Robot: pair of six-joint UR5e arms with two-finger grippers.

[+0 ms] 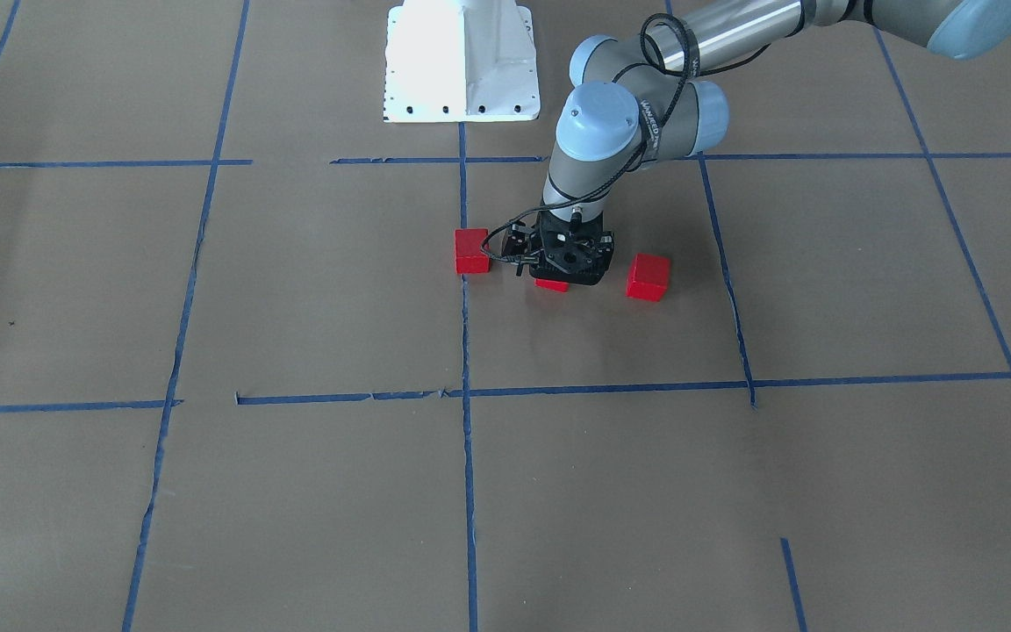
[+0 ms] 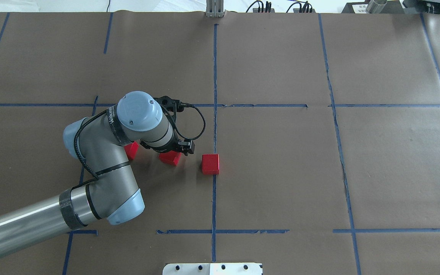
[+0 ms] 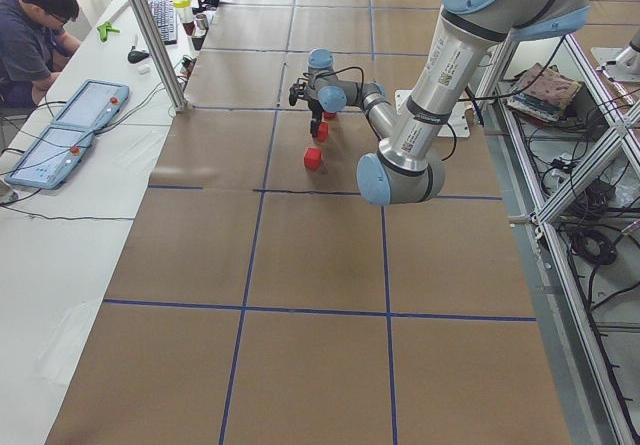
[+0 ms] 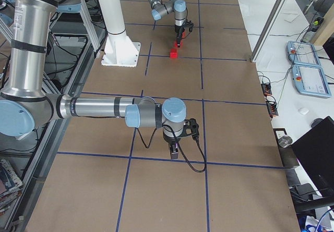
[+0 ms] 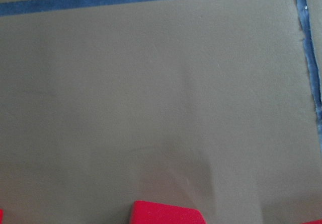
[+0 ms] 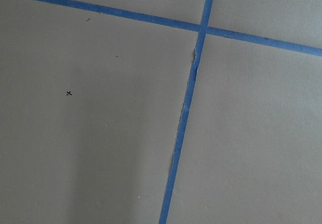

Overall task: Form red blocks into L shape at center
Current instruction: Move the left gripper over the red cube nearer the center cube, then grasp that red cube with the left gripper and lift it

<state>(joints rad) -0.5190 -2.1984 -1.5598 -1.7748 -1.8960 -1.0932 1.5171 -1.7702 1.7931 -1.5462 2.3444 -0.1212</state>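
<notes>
Red blocks [image 1: 648, 277] spaced in a row across the table, one laid on the centre tape line [image 1: 465, 333], open paper [image 1: 602, 491] on every side, left gripper [image 1: 558, 270] held over the middle block [image 1: 552, 285], its opening and the right gripper's not discernible.

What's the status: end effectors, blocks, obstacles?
Left end effector over middle block, grip not discernible. Right end effector far off. Blocks apart, no L. No obstacles.

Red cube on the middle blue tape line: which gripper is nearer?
Left. The left gripper sits over the neighbouring red cube beside it; the right gripper hangs far off over brown paper.
</notes>
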